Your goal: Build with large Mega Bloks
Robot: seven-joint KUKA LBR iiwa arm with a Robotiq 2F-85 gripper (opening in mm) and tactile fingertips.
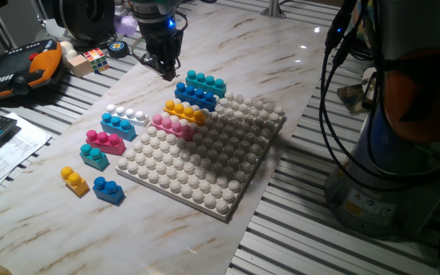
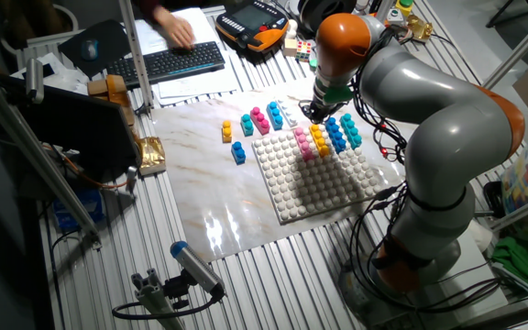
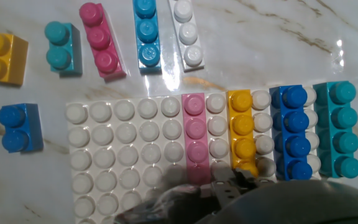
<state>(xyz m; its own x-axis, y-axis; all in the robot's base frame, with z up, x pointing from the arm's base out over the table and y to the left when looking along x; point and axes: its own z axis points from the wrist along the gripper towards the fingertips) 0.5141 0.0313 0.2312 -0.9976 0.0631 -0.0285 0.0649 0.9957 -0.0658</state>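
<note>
**Desk:** Four bricks look seated on the white baseplate [image 3: 123, 143]: a pink four-stud brick [image 3: 196, 138], an orange-yellow one [image 3: 242, 132], a blue one [image 3: 293, 131] and a teal one [image 3: 340, 129], side by side along one edge. Is the build finished?

**Photographer:** Judging by the table, no. Six bricks lie loose on the marble just beside the plate: a white [image 3: 186, 34] four-stud piece, light blue [image 3: 146, 34] and magenta [image 3: 100, 39] three-stud pieces, plus two-stud teal [image 3: 61, 46], yellow [image 3: 2, 57] and blue [image 3: 18, 127] ones. Most of the plate is bare.

**Desk:** And the gripper?

**Photographer:** It hangs above the far end of that row in one fixed view [image 1: 163, 63], carrying nothing visible. Whether its fingers are spread or pressed together, I cannot tell; they read as a dark mass.

**Desk:** Anything else unclear?

**Photographer:** In the hand view, a blurred dark shape covers the plate's near rows. The puzzle cube [image 1: 95, 58] sits well apart.
</note>
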